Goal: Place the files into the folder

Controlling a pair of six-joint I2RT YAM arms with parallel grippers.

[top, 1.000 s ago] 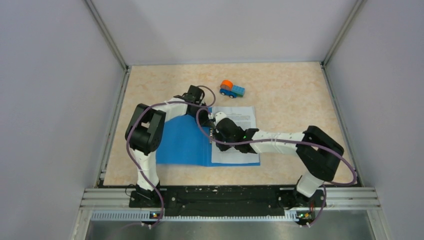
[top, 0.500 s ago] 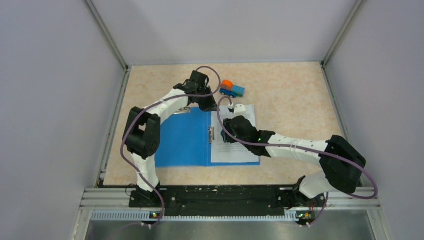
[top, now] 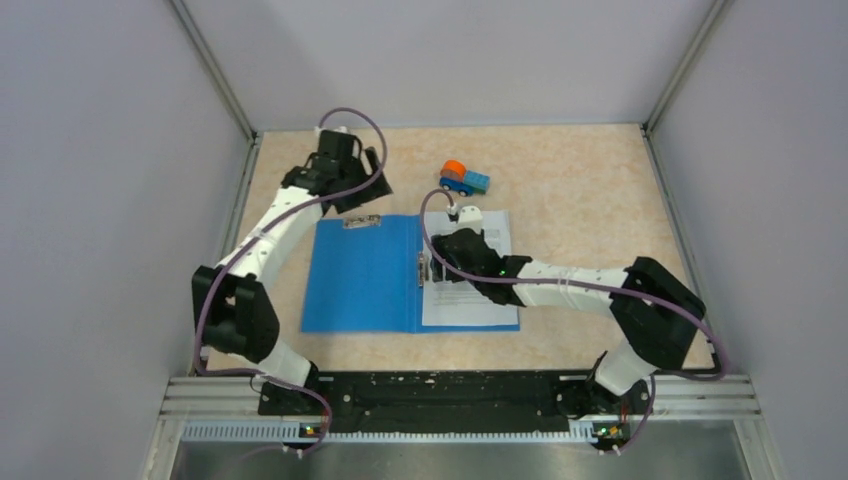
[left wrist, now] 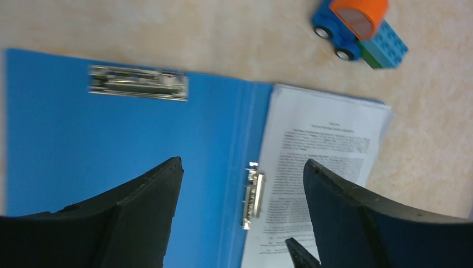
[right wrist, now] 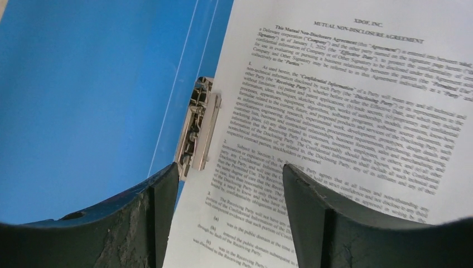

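The blue folder point(top: 360, 280) lies open and flat in the middle of the table. The files point(top: 480, 300) rest on its right half, their left edge at the metal spine clip point(top: 423, 270). My left gripper point(top: 352, 187) hovers open above the folder's far edge, holding nothing. In the left wrist view the gripper point(left wrist: 242, 163) frames the folder point(left wrist: 111, 145), the clip point(left wrist: 254, 192) and the files point(left wrist: 329, 139). My right gripper point(top: 437, 272) is open just above the files beside the clip. The right wrist view shows that gripper point(right wrist: 230, 167) over the files point(right wrist: 346, 111), clip point(right wrist: 198, 131) and folder point(right wrist: 83, 84).
A blue-and-orange toy truck point(top: 464, 178) point(left wrist: 357, 30) stands just beyond the files' far edge. A second metal clip point(top: 362, 222) point(left wrist: 138, 82) sits at the far edge of the folder's left cover. Grey walls enclose the table on three sides.
The left gripper opened and swung back and to the left; the folder's left cover, raised before, now lies flat. The right gripper opened above the clip and files.
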